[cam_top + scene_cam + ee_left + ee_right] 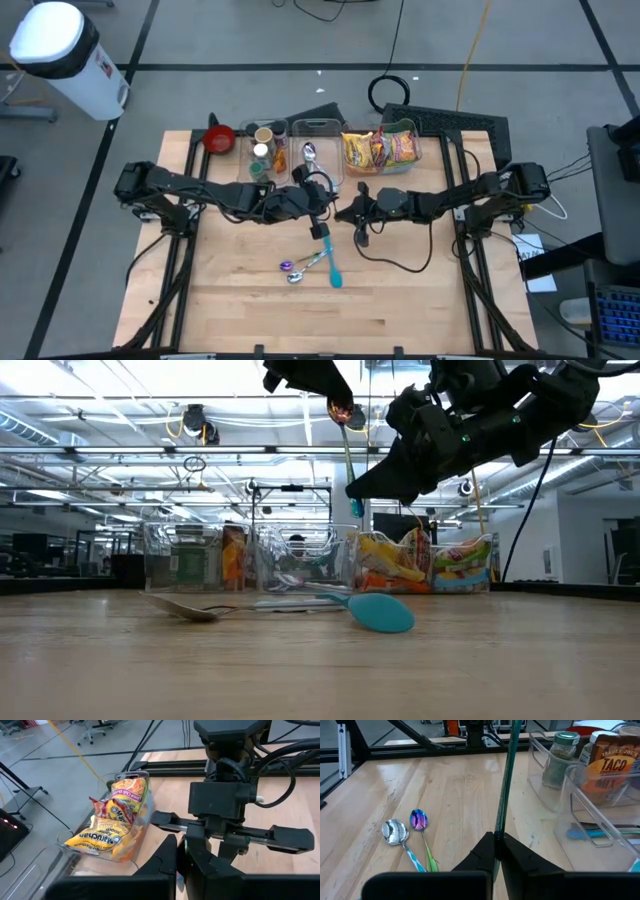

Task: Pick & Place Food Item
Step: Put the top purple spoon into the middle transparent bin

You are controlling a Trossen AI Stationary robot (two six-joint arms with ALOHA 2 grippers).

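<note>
A thin teal-handled spoon (348, 460) hangs upright above the table's middle, its shiny bowl uppermost. My left gripper (335, 400) is shut at the spoon's top. My right gripper (498, 842), reaching in from the table's right, is shut on its handle lower down. The food, yellow and red noodle packets (380, 150), sits in a clear bin at the far edge and also shows in the left wrist view (115, 830). No gripper touches it. My left gripper holds the spoon's upper end, right by the bowl (341, 412), coming from the table's left and slanting down. The spoon hangs below the fingers, clear of the table. My right gripper pinches the handle (502, 822) between its two fingers, near its lower end. The fingers lie nearly level, from the table's right, across the handle. The handle's tip (356, 508) sticks out just below them.
A large teal spoon (333, 272) and two small spoons (292, 268) lie on the wood below the grippers. Along the far edge stand a spice bin (262, 150), a middle bin with cutlery (315, 150) and a red bowl (219, 138).
</note>
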